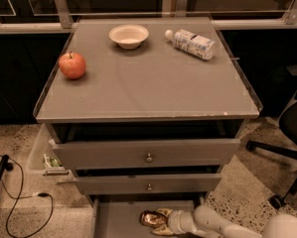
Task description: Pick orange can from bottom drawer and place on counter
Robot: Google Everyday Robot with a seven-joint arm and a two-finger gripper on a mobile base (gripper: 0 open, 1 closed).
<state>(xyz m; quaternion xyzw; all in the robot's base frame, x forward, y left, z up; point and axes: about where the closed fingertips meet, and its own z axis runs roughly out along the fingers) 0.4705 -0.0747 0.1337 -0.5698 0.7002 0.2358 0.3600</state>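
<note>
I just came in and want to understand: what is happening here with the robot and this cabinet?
The robot's arm reaches down into the open bottom drawer. Its gripper is right at the orange can, which lies on the drawer floor; I cannot tell if it grips the can. The counter above holds an apple, a bowl and a plastic bottle. The can is not yet up there.
</note>
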